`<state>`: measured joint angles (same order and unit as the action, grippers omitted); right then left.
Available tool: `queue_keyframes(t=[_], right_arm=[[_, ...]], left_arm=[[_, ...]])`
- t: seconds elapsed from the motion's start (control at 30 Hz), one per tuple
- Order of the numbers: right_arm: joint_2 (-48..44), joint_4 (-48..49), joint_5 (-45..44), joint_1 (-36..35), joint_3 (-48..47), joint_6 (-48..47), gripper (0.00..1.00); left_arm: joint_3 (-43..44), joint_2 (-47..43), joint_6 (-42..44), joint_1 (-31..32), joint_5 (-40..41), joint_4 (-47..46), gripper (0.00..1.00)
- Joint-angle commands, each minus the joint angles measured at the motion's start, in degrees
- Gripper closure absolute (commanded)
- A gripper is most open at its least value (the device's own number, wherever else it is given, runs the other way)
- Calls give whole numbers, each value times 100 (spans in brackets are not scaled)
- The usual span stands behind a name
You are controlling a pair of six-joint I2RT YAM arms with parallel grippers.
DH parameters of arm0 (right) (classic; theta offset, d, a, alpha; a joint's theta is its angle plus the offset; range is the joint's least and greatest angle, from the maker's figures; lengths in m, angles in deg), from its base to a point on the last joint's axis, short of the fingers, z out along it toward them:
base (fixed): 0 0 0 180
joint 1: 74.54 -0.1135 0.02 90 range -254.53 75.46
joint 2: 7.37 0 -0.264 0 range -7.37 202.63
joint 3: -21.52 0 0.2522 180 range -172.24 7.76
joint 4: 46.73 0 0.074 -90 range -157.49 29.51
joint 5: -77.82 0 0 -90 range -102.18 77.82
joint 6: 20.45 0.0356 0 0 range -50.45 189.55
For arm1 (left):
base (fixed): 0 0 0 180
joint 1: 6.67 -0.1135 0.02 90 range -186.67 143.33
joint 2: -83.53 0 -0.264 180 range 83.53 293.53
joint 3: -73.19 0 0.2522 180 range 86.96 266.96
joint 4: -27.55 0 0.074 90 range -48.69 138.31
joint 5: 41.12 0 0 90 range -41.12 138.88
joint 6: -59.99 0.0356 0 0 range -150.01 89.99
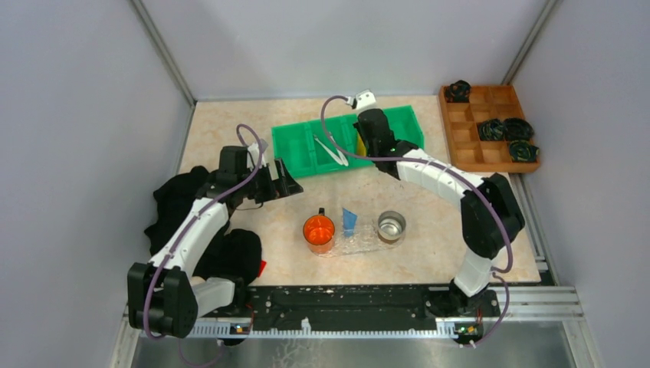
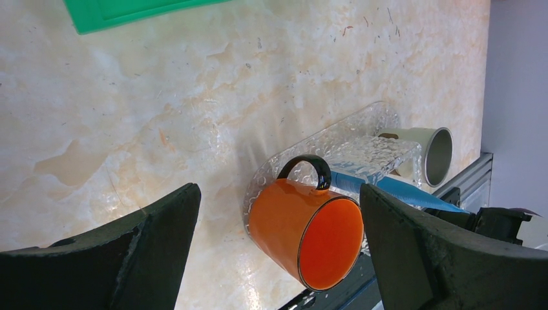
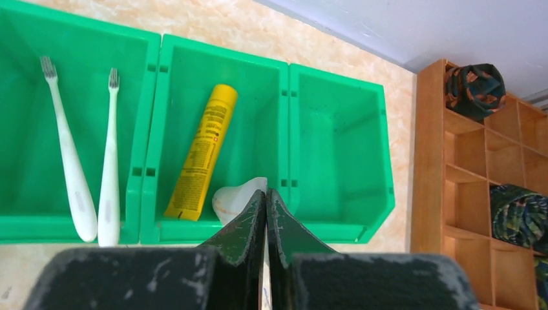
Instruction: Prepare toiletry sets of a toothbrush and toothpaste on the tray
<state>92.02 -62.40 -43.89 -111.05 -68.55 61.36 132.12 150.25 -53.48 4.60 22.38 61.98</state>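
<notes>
My right gripper [image 3: 267, 192] is shut on the flat end of the white toothpaste [image 3: 234, 199], over the green bin's middle compartment [image 3: 220, 77]. The yellow toothpaste [image 3: 201, 152] lies in that compartment. Two white toothbrushes [image 3: 71, 174] lie side by side in the compartment to its left; they also show from above [image 1: 329, 149]. The clear tray [image 1: 360, 244] holds the blue toothpaste [image 1: 349, 221] between two cups. My left gripper [image 1: 285, 182] is open and empty, left of and behind the tray; its wrist view shows the tray [image 2: 375, 117] and blue toothpaste [image 2: 413, 192].
An orange mug [image 1: 319, 230] and a metal cup [image 1: 391, 226] stand on the tray. A brown wooden compartmented box [image 1: 475, 146] with dark bundles is at the back right. A black cloth heap [image 1: 180, 203] lies at the left under my left arm.
</notes>
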Motion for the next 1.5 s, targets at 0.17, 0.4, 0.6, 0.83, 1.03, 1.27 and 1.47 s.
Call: queue_keyframes(t=[0.17, 0.4, 0.6, 0.83, 1.03, 1.27, 1.47], right_arm=[[569, -110, 337, 217, -417, 476, 100], [648, -178, 385, 302, -422, 600, 93], [590, -141, 457, 320, -345, 667, 95], [434, -175, 584, 338, -358, 713, 100], [-402, -630, 650, 354, -716, 703, 100], [-1333, -1751, 1096, 341, -1188, 984, 100], [-2381, -2581, 1644, 324, -927, 1433, 100]], left_arm=[[39, -80, 52, 16, 44, 56, 1], [61, -40, 61, 7, 50, 46, 1], [70, -23, 78, 7, 52, 54, 1], [130, 10, 105, 7, 82, 99, 1], [248, -38, 167, 7, 175, 279, 1], [343, -272, 141, 7, 172, 420, 1], [370, -538, 101, 7, 157, 544, 1]])
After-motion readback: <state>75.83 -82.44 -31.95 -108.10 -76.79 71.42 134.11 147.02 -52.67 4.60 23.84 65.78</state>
